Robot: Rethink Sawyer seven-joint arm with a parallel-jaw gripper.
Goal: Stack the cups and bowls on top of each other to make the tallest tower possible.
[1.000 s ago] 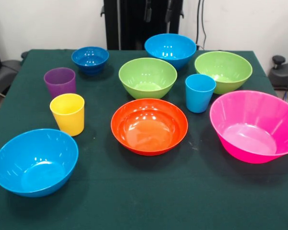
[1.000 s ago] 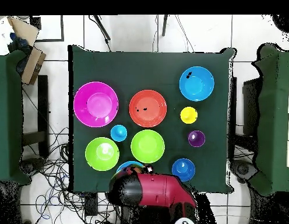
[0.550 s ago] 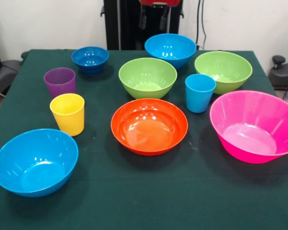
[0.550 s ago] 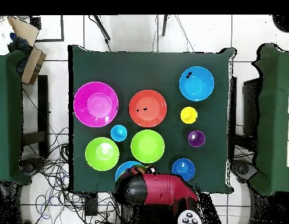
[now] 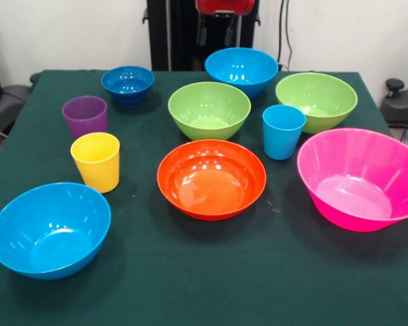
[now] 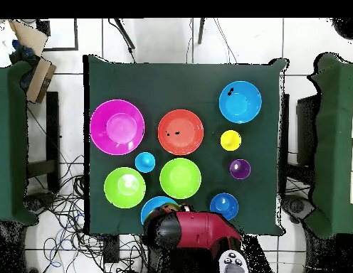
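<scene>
Gripper (image 5: 218, 30) is sitting at top centre of the front view, just above the far light blue bowl (image 5: 241, 70) — can't tell if it's open or closed. Nothing is stacked: pink bowl (image 5: 360, 178) at right, orange bowl (image 5: 211, 178) at centre, two green bowls (image 5: 209, 109) behind it, blue cup (image 5: 283, 132) between them. Yellow cup (image 5: 96, 161) and purple cup (image 5: 85, 116) are standing at left — all upright, apart.

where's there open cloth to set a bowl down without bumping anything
The front strip of the table, below the orange bowl and between the near blue bowl and pink bowl, is bare. The middle rows of bowls and cups are crowded.
</scene>
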